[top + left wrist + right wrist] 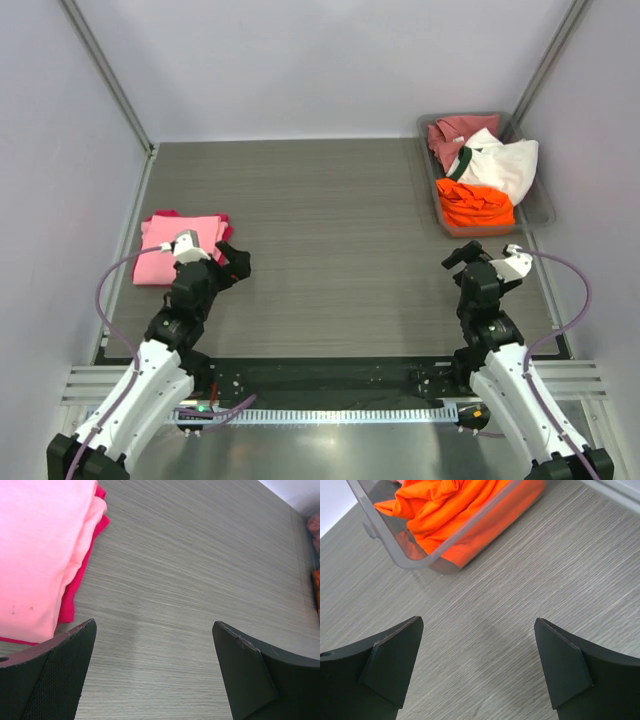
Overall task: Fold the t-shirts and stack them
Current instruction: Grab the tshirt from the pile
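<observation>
A folded light pink t-shirt point(178, 250) lies on a folded magenta one point(165, 214) at the table's left edge; the left wrist view shows the pink shirt point(35, 550) with the magenta one's edge point(75, 590) under it. At the back right, a clear bin point(535, 205) holds a crumpled orange t-shirt point(474, 204), a white one with a dark green collar point(500, 162) and a dusty rose-red one point(452, 135). My left gripper point(238, 262) is open just right of the pink stack. My right gripper point(462, 256) is open over bare table below the bin, the orange shirt point(445, 510) ahead of it.
The grey wood-grain table point(330, 230) stretches between the folded stack and the bin. White walls and metal posts enclose the sides and back. A black strip and a metal rail point(320, 412) run along the near edge between the arm bases.
</observation>
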You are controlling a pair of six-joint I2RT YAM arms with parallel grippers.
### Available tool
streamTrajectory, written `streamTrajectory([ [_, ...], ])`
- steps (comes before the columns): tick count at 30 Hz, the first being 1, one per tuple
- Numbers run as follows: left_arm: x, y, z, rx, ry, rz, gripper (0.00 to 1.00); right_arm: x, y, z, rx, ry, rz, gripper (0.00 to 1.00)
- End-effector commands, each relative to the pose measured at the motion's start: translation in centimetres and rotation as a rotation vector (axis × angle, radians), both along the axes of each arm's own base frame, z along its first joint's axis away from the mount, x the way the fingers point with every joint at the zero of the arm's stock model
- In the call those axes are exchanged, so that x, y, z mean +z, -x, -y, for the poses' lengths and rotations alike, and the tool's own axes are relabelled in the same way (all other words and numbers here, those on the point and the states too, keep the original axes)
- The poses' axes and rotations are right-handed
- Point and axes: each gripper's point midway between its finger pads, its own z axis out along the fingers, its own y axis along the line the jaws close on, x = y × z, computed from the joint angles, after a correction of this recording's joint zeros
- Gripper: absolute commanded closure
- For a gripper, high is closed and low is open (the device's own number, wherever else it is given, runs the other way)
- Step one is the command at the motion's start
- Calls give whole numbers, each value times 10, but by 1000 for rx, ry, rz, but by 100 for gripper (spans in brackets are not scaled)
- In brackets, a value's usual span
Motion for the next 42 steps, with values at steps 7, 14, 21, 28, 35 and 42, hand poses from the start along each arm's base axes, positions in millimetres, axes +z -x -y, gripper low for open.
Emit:
streamTrajectory([
  [7, 11, -4, 14, -60, 38, 26, 0, 90, -7, 20, -133, 45, -4, 8],
  [14, 3, -7, 27, -118, 48, -20, 1, 141, -80, 6, -98, 30, -108, 16],
  [21, 2, -9, 32, -140, 53, -29, 1, 133, -140, 28, -155, 25, -189, 21],
  [28, 0, -9, 36, -155, 57, -41, 0, 84, -184, 60, -163, -64, -302, 23],
  [35, -3, -11, 37, -160, 53, -60, 1, 32, -204, 67, -199, -105, -390, 32],
  [42, -6, -12, 37, -154, 48, -69, 1, 1, -198, 81, -296, -86, -416, 41],
])
